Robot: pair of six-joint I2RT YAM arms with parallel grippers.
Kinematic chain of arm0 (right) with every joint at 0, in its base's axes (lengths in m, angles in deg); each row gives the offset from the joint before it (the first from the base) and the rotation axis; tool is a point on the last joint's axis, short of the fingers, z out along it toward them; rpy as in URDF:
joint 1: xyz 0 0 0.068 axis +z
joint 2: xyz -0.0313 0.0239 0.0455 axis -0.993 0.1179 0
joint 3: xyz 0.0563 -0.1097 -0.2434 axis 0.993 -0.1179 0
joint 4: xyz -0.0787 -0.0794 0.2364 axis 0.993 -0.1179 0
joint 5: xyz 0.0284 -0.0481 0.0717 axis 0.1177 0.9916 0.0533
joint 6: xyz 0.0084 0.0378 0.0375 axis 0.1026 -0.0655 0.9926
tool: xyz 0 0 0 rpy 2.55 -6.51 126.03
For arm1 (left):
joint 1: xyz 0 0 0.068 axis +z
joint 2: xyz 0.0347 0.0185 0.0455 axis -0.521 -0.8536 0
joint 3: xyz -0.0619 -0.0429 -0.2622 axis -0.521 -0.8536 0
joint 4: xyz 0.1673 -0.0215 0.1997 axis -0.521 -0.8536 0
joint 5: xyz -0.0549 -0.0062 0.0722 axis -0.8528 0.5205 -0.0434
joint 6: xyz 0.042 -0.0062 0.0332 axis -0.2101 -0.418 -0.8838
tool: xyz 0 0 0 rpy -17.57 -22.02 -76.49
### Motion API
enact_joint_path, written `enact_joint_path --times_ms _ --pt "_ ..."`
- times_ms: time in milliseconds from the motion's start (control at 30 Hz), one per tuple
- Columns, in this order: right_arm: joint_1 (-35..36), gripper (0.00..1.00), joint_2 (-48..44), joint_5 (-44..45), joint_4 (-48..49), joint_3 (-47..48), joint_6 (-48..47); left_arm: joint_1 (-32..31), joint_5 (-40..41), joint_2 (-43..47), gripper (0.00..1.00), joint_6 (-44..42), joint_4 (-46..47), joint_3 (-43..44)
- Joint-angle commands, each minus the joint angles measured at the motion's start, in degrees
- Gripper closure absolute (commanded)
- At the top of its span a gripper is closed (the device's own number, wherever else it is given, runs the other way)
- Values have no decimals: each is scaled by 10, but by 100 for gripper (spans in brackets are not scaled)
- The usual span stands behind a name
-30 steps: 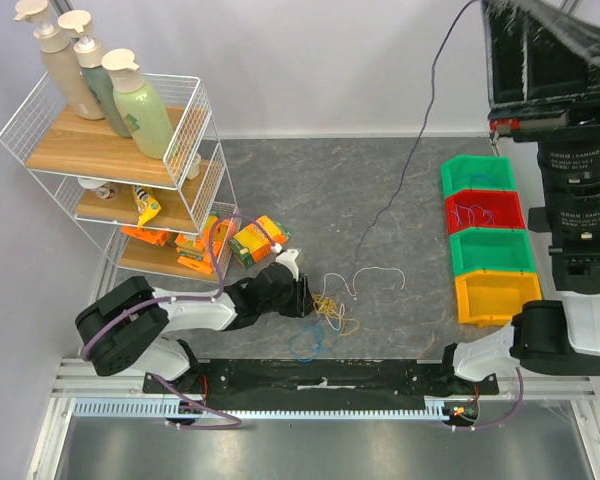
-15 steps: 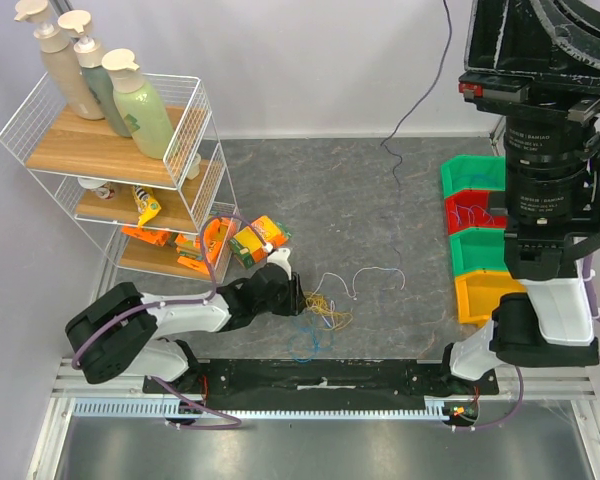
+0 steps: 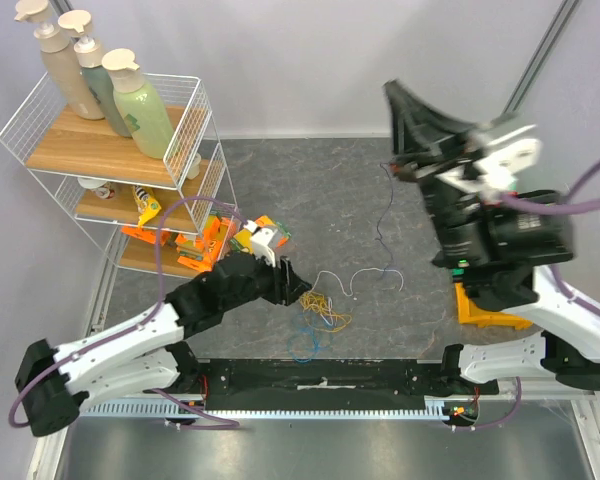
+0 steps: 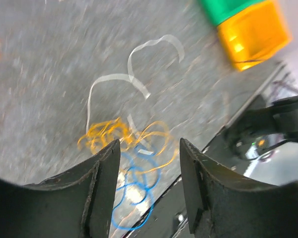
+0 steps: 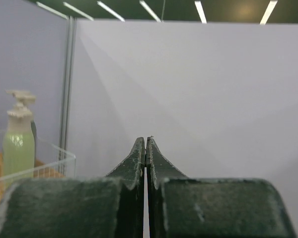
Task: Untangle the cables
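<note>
A tangle of yellow cable (image 3: 326, 306) lies on the grey mat with a blue cable (image 3: 306, 341) looped below it and a white cable (image 3: 366, 274) to its right. In the left wrist view the yellow (image 4: 118, 137), blue (image 4: 134, 199) and white (image 4: 135, 75) cables lie under my left gripper (image 4: 148, 147). That gripper (image 3: 299, 286) is open and empty, just left of the tangle. My right gripper (image 3: 404, 112) is raised high and shut. A thin purple cable (image 3: 382, 215) hangs from it down to the mat. In the right wrist view the gripper (image 5: 146, 139) faces the wall.
A white wire shelf (image 3: 130, 170) with bottles and orange packets (image 3: 205, 245) stands at the left. The right arm covers most of the bins; an orange bin (image 3: 478, 306) shows below it and in the left wrist view (image 4: 253, 30). A black rail runs along the near edge.
The right arm has swung left and down over the bins, carrying the purple cable's top leftward. The left arm has risen and its gripper stays near the tangle.
</note>
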Motion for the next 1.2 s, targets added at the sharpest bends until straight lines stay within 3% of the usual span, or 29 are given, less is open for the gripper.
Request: enact_joint_path --times_ms 0,233,400,567,800,933,1167 --pt "-7 100 -11 85 -1 -69 -4 2 -45 65 40 -60 -31 68" --pt "-22 100 16 102 -70 -32 23 3 -111 101 35 -66 20 89" --pt "-27 100 55 103 -108 53 15 2 -118 74 32 -57 44 109" --pt "-42 100 104 131 -122 164 -54 2 -133 58 33 -50 41 125" --pt "-204 100 185 116 -177 324 -62 1 -137 76 33 -18 41 89" --pt "-273 100 205 136 -177 344 -100 1 -144 100 32 -3 39 72" --pt "-371 100 192 136 -173 350 -66 3 -145 100 32 -34 -9 92"
